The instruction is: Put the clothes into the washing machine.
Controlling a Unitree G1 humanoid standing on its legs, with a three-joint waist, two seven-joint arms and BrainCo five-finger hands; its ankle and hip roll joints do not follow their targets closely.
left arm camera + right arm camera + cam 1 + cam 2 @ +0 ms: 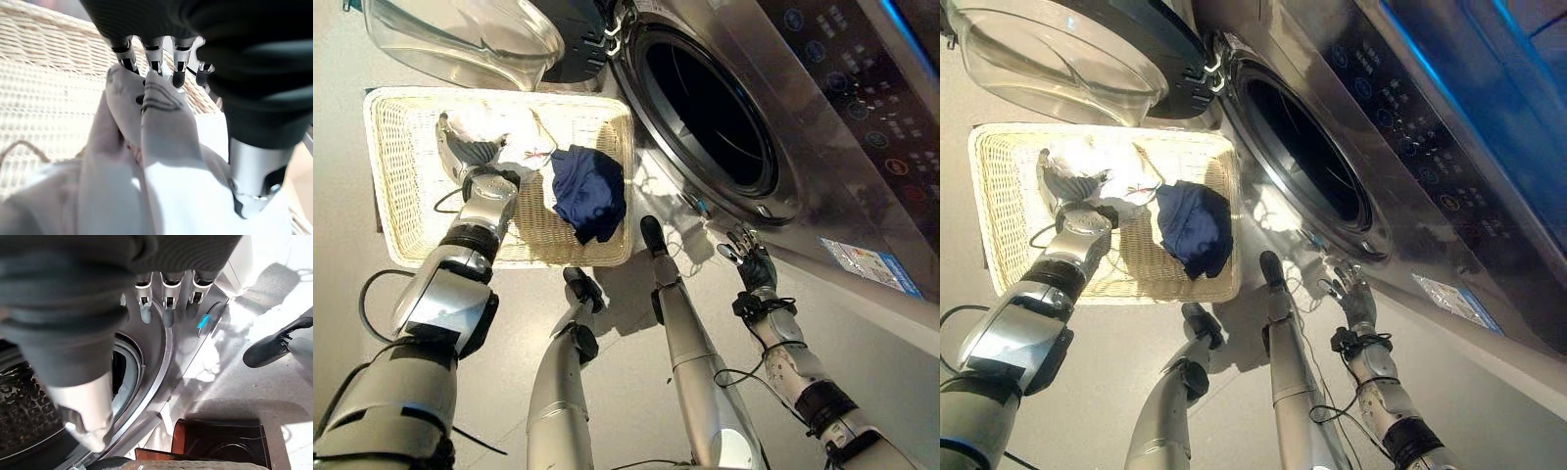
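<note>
Fingers of my left hand (460,147) are spread open at the white garment (514,137) at the upper left of the left eye view, inside the wicker basket (396,211). In my left wrist view the dark fingertips (178,78) press down on a bunched fold of that pale cloth (161,127), with the thumb on the other side of it, but I am not pinching the cloth between them. The woven basket wall (44,63) shows just behind the fold.

Just beside the white piece, toward the middle of the left eye view, a dark blue garment (590,191) lies crumpled in the same basket, touching the white one at its edge. Both pieces are in the basket.

The washing machine (822,127) fills the upper right of the left eye view, its round drum opening (710,113) dark, and its glass door (460,39) swung wide at the upper left, above the basket.

My right hand (749,259) is at the lower right of centre, close to the machine's front panel below the opening. Its fingers (166,308) are relaxed and slightly apart, holding nothing.
</note>
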